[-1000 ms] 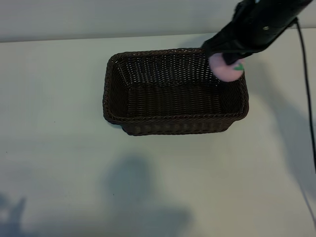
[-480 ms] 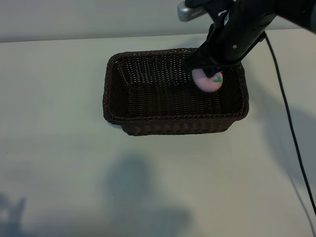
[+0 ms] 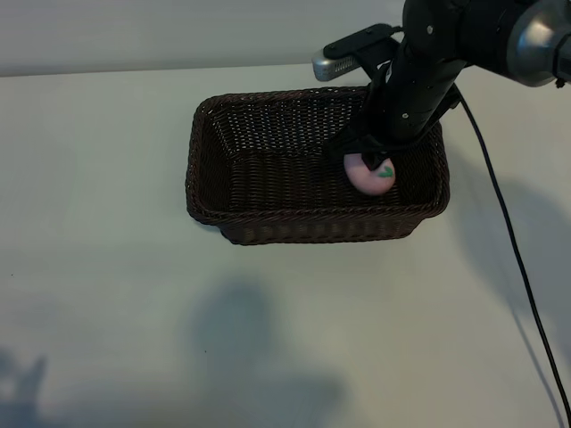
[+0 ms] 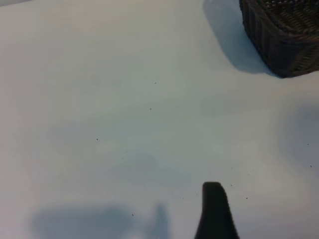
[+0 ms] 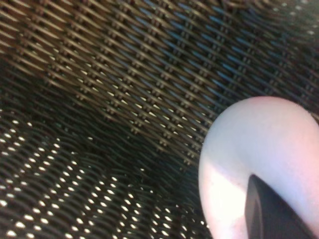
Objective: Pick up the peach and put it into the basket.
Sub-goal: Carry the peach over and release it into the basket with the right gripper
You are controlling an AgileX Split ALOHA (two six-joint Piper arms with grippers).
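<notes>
White tabletop (image 3: 107, 294): right gripper (image 3: 368, 163) clenches the peach (image 3: 371, 174) inside the basket (image 3: 214, 169); releasing too high risks a bounce. Left gripper (image 4: 214, 209), jaws apart, idles beside the basket.

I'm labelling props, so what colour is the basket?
Dark brown woven wicker; the basket shows best in the exterior view.
</notes>
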